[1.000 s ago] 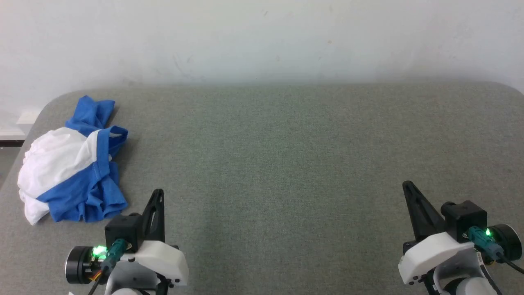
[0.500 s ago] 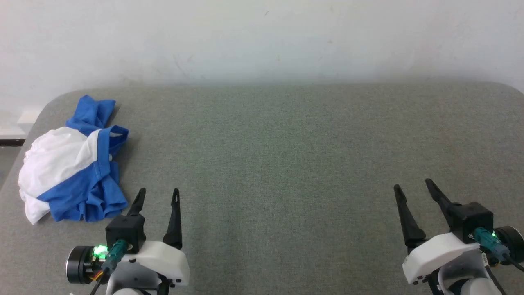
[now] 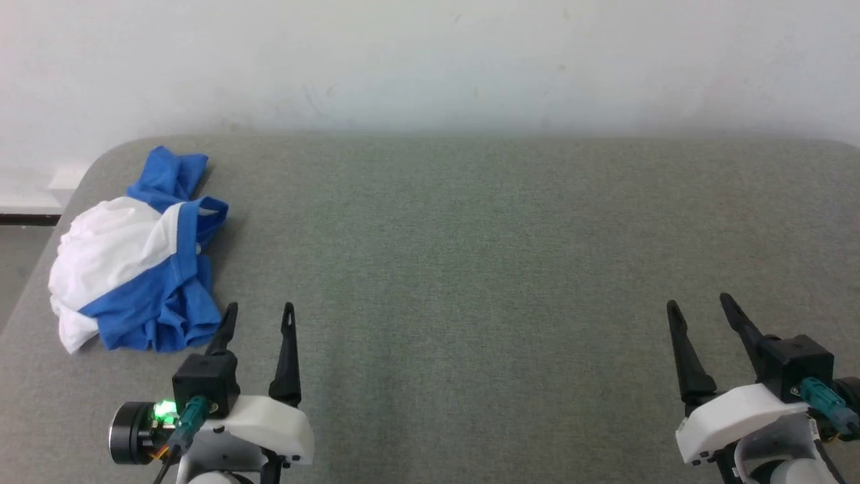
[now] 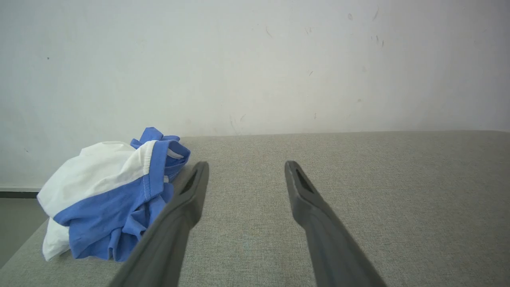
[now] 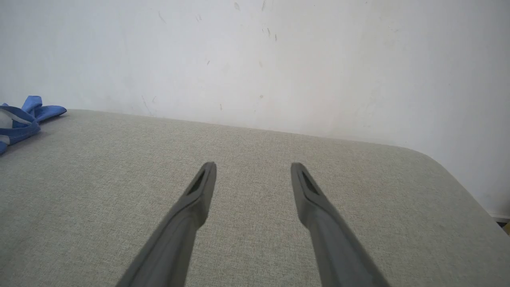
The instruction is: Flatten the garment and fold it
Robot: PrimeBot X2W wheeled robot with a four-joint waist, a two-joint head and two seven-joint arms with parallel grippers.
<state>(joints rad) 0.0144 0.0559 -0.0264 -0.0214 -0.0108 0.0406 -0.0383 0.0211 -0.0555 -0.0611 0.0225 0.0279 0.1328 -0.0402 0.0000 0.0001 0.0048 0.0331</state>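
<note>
The garment [image 3: 138, 265], a white T-shirt with royal-blue parts, lies crumpled in a heap at the table's far left; its chest print is hidden in the folds. The left wrist view has the garment [image 4: 111, 195] at lower left, and a blue edge of the garment [image 5: 20, 117] reaches into the right wrist view. My left gripper [image 3: 260, 310] stands open just right of the heap and nearer to me, nothing between its fingers; my left gripper [image 4: 246, 167] hangs over bare cloth. Far off at the lower right, my right gripper [image 3: 699, 302] is open and empty; my right gripper [image 5: 253, 167] is over bare table.
A grey fabric-covered table [image 3: 470, 255] with rounded corners spans the scene, backed by a white wall [image 3: 430, 60]. The table's left edge runs just past the heap, with floor [image 3: 13, 269] below it. A wide stretch of tabletop lies between the two grippers.
Both grippers went from shut to open. The camera has turned a little, shifting the whole picture to the right; the garment itself has not moved.
</note>
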